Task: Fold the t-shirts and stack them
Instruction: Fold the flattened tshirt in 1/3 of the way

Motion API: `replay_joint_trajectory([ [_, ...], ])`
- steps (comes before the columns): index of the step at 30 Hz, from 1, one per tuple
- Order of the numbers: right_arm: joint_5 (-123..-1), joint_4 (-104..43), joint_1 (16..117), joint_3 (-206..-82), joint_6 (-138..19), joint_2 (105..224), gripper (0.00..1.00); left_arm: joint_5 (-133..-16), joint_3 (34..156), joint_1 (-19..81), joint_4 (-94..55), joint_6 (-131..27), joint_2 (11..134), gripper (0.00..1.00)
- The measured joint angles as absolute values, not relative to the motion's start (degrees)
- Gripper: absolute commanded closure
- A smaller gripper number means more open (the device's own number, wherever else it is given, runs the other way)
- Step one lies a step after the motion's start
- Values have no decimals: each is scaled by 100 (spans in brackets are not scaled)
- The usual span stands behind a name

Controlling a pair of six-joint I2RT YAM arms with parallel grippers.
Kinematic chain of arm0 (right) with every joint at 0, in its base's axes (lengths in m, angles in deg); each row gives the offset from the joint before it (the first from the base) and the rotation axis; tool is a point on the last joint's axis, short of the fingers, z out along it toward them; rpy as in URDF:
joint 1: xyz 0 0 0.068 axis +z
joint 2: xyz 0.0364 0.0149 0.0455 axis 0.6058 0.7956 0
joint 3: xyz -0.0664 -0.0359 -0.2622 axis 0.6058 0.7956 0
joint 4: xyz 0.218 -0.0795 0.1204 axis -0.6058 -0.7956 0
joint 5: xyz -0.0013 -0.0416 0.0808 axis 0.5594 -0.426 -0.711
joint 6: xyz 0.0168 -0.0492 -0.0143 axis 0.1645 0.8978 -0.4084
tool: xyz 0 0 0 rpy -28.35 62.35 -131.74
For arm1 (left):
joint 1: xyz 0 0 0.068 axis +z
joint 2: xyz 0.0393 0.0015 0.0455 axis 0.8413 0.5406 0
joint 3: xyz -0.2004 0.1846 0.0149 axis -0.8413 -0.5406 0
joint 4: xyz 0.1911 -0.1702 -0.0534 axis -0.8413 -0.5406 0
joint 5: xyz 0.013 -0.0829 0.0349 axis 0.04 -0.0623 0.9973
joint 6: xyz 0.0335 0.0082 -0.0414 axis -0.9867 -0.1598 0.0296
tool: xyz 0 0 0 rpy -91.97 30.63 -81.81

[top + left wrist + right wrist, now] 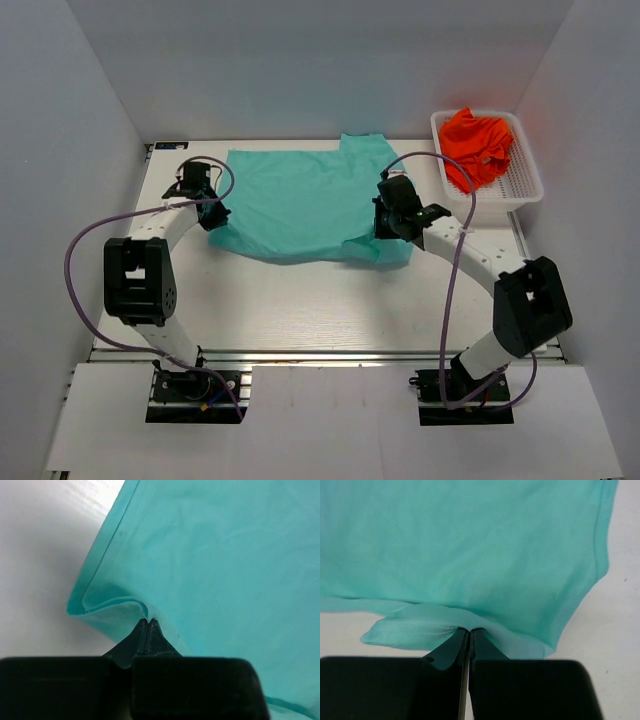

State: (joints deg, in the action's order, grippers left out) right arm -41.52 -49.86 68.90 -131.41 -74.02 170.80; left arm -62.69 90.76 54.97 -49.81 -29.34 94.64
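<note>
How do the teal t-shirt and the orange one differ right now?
The teal t-shirt lies spread on the table; the orange t-shirt sits crumpled in the white basket. The left gripper and right gripper pinch the teal t-shirt's near corners; neither touches the orange t-shirt. Both are plain fabric.

Both arms forward and low, left hand (146,625) and right hand (468,631) closed tight.

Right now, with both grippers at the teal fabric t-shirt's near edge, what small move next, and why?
Probably release both pinched corners together, to leave the t-shirt spread out. The left gripper and right gripper are each shut on a near corner of the teal fabric t-shirt, which lies spread flat.
</note>
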Motion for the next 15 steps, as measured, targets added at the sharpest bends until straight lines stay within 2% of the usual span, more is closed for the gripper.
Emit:
replay_joint_trajectory([
  [7, -4029, -4910, 6368, -13781, -7236, 17819, 100, -6326, 9924, 5574, -4954, -3032, 10203, 100],
  [15, -4289, -4700, 5970, -14504, -6366, 18363, 100, -6387, 10975, 5585, -4749, -3166, 11005, 100],
])
